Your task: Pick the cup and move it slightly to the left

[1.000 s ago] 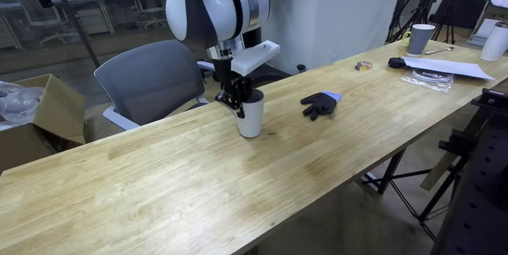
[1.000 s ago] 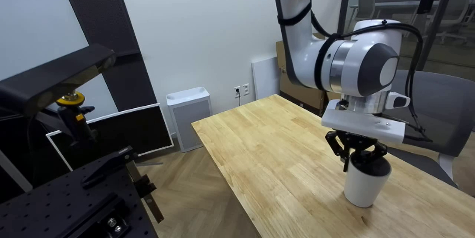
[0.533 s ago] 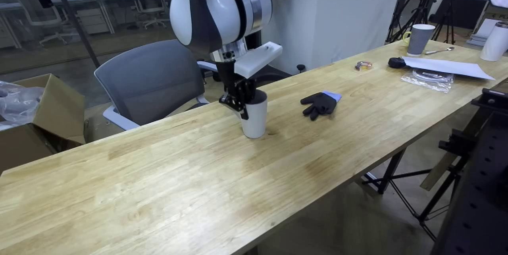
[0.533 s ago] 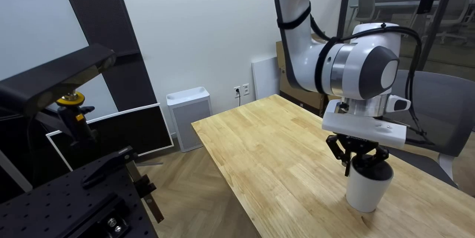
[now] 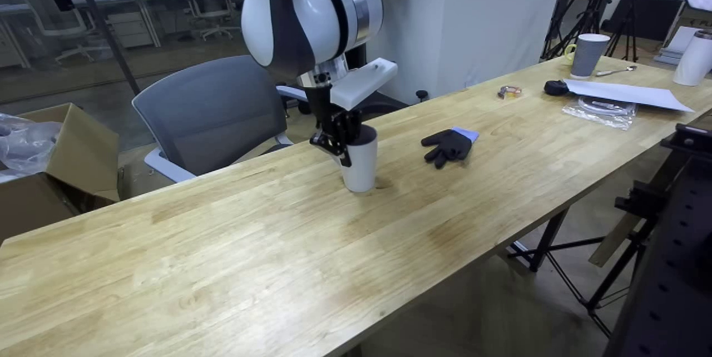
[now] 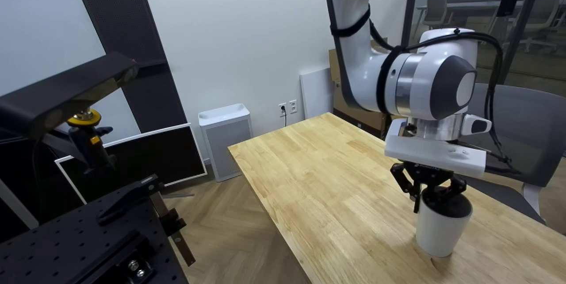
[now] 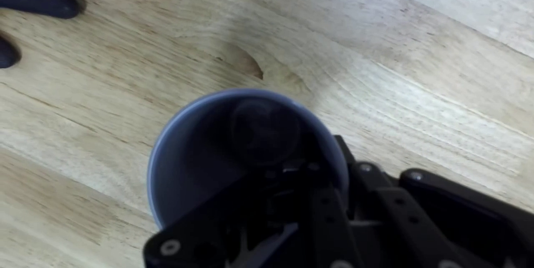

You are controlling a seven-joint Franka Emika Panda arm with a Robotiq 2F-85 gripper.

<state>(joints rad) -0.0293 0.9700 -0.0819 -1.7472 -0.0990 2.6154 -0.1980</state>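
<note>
My arm (image 6: 422, 85) bent, wrist (image 6: 437, 127) dn; jaws clamped on cup (image 5: 364, 170) wall w/ 1 finger (image 6: 416, 203) out, 1 in; glove (image 5: 449, 147) to R in an exterior view.

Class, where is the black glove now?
In an exterior view, the black glove lies on the wooden table, right of the white cup; part shows top left in the wrist view.

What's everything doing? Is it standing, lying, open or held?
White cylindrical cup: held, nearly upright; lifted or not, unclear.
Black jointed pincer: shut on the cup's wall.
Black glove with blue cuff: lying flat.
Grey mug with yellow handle: upright.
Silver spoon: lying down.
White cylindrical bottle: upright.
Brown cardboard box: open.
</note>
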